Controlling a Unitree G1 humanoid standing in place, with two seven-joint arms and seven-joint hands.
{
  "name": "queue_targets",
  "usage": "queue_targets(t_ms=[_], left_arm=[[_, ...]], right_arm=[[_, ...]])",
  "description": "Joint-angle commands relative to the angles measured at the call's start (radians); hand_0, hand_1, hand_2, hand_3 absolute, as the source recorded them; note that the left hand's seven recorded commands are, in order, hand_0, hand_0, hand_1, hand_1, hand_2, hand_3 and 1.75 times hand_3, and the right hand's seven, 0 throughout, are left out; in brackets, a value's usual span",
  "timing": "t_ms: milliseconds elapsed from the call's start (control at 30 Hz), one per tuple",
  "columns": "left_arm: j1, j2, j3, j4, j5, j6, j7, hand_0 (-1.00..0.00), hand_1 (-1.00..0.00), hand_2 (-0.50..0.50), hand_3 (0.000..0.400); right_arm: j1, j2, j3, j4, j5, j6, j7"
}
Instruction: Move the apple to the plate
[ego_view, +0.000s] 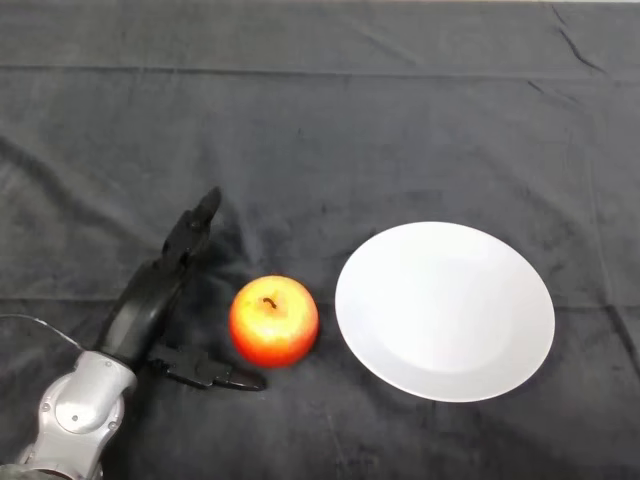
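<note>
- Apple (274, 321) sits on the table (320, 130), a bit below the middle of the view.
- It is red and yellow, and its stem points up.
- A white plate (445, 310) lies just beside the apple, on its right side. The two are very near, but the apple is not on the plate.
- Nothing lies on the plate.
- The left hand (160, 290) is black and rests on the dark cloth (420, 120), to the left of the apple.
- Its fingers (198, 222) are stretched out straight and point up and away from the robot. They hold nothing.
- Its thumb (205, 372) sticks out low along the cloth, toward the bottom of the apple.
- The hand is near the apple, with the apple between the fingers and the thumb, and I cannot tell if it touches it.
- The silver-grey arm (80, 410) comes in from the lower left corner.
</note>
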Motion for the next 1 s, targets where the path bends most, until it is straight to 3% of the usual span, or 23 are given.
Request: queue_targets(t_ms=[33,67,100,133,267,467,667,1000], left_arm=[[0.032,-0.002,-0.045,-0.022,0.032,-0.006,-0.025,-0.05,-0.63,0.29,0.253],[0.032,-0.002,-0.049,-0.022,0.030,-0.009,-0.026,-0.12,-0.74,0.31,0.296],[0.032,-0.003,-0.053,-0.022,0.029,-0.012,-0.027,-0.22,-0.96,0.37,0.384],[0.032,-0.003,-0.056,-0.021,0.028,-0.014,-0.028,-0.29,-1.00,0.35,0.400],[0.033,-0.007,-0.073,-0.021,0.023,-0.025,-0.029,-0.49,-1.00,0.25,0.400],[0.037,-0.013,-0.102,-0.020,0.011,-0.042,-0.036,-0.69,-1.00,0.15,0.400],[0.023,-0.006,-0.118,-0.016,-0.007,-0.047,-0.056,-1.00,-1.00,0.00,0.400],[-0.053,-0.007,-0.110,-0.006,-0.049,-0.049,-0.083,-1.00,-1.00,0.00,0.400]], right_arm=[[-0.010,-0.018,-0.0027,-0.008,0.0182,-0.006,-0.0012],[-0.010,-0.018,-0.0028,-0.008,0.0182,-0.006,-0.0011],[-0.010,-0.018,-0.0028,-0.008,0.0182,-0.006,-0.0011],[-0.010,-0.018,-0.0028,-0.008,0.0183,-0.006,-0.0011],[-0.010,-0.019,-0.0029,-0.007,0.0183,-0.006,-0.0009],[-0.010,-0.019,-0.0029,-0.007,0.0184,-0.007,-0.0006],[-0.010,-0.019,-0.0030,-0.006,0.0184,-0.007,-0.0004],[-0.010,-0.019,-0.0032,-0.005,0.0185,-0.007,0.0001]])
